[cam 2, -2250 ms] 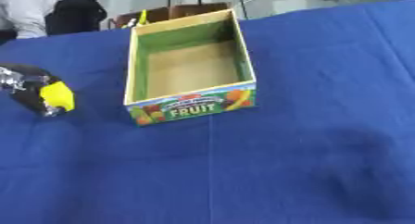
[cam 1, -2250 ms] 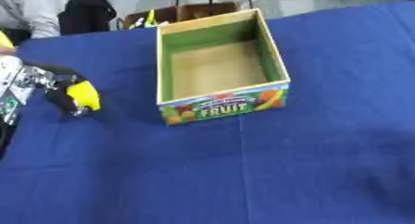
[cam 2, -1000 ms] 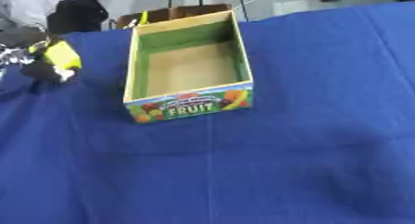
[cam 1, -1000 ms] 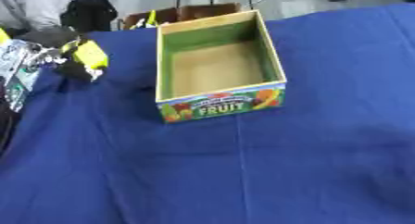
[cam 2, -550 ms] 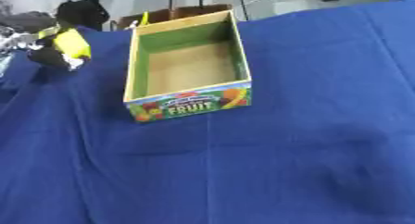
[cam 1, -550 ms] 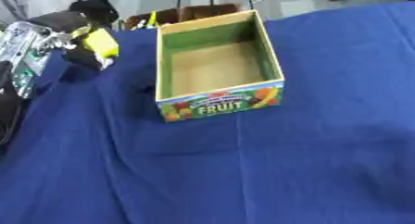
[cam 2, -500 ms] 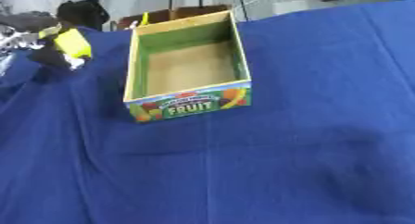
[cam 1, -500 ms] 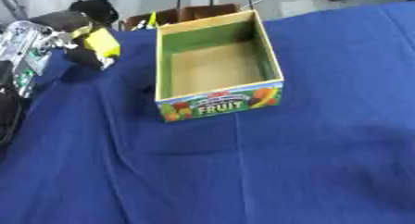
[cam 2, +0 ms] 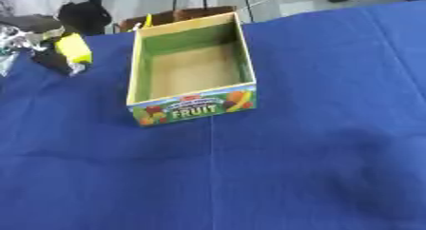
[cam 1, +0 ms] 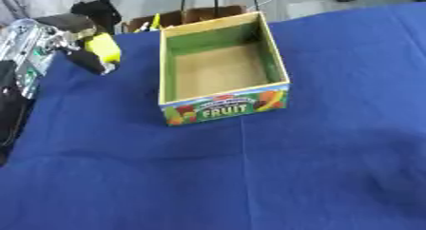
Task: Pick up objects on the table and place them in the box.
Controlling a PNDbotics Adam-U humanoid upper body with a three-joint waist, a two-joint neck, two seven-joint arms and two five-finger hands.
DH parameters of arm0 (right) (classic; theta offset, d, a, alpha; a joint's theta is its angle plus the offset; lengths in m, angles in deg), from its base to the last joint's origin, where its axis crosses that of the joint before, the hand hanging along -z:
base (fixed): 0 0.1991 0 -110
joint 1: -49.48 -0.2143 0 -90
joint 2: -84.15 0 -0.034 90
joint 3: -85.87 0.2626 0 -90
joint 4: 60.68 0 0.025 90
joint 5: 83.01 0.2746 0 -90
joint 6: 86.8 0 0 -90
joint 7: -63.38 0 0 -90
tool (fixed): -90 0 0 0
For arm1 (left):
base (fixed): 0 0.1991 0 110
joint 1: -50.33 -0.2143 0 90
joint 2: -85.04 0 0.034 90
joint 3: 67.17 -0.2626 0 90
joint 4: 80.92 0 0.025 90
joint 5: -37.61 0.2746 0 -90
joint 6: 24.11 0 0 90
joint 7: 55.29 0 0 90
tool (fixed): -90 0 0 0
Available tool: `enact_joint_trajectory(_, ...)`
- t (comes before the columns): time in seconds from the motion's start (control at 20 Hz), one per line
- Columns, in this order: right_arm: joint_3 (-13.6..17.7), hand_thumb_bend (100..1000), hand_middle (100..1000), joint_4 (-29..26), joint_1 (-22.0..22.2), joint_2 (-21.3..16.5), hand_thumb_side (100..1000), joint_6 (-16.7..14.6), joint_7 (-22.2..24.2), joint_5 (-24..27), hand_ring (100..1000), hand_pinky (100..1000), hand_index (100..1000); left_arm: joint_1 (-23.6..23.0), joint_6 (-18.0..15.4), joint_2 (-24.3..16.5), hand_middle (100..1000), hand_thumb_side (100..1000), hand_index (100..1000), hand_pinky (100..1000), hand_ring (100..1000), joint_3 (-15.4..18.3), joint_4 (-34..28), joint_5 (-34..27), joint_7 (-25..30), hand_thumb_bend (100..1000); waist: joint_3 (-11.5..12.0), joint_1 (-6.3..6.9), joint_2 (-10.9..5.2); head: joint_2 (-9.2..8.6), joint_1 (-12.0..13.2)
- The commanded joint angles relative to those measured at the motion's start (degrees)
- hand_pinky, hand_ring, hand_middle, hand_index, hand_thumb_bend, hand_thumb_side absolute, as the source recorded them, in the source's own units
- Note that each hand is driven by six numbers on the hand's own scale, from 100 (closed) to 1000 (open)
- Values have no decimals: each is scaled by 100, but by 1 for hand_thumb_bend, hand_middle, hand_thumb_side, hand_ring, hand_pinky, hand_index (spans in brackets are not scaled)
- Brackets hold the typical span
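A cardboard fruit box [cam 1: 221, 108] with green inner walls and a bare brown floor stands open on the blue cloth, its "FRUIT" label facing me. To its left, above the cloth, my left hand [cam 1: 73, 39] is raised with its dark fingers curled round a small yellow object [cam 1: 103, 48]. The same hand [cam 2: 48, 48] shows at the left edge of the right eye view, level with the box's far left corner. The inside of the box holds nothing that I can see. My right hand shows in neither view.
The blue cloth [cam 1: 316, 167] covers the whole table. Behind the box's far edge stands a brown open carton [cam 1: 187, 17] with thin dark stand legs above it. A silver and black arm [cam 1: 18, 58] runs down the left edge.
My left hand has lifted the yellow object off the cloth and carried it up and away from me, toward the box's far left corner. In the last half second it hardly shifted.
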Motion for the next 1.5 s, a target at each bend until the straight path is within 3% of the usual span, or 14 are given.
enact_joint_trajectory(0.05,22,100,678,-88,-11,-124,875,20,-25,53,855,788,752,102,67,-154,584,593,628,349,547,54,-65,-13,69,100,10,-24,-146,-3,10)
enact_joint_trajectory(0.2,23,100,678,-88,-5,-121,874,23,-32,53,856,788,752,100,122,-160,649,595,649,375,584,46,-80,104,112,100,12,-31,-151,-2,11)
enact_joint_trajectory(0.35,26,100,679,-88,-2,-121,873,31,-43,55,857,788,753,96,132,-153,643,600,645,369,580,52,-100,119,128,100,14,-34,-154,-5,10)
enact_joint_trajectory(0.4,25,100,679,-88,-1,-120,873,33,-44,55,857,788,753,100,126,-146,604,603,621,348,562,55,-117,103,107,100,14,-35,-156,-6,9)
enact_joint_trajectory(0.75,22,100,679,-88,-3,-121,871,35,-58,62,858,787,753,188,106,-52,555,599,575,292,527,0,-289,-178,-177,100,-7,-44,-162,-7,8)
enact_joint_trajectory(1.5,-66,100,679,-88,-99,-153,871,-12,19,148,860,788,753,774,130,938,523,615,511,238,503,-234,-278,-551,-795,100,-231,30,-168,-1,159)
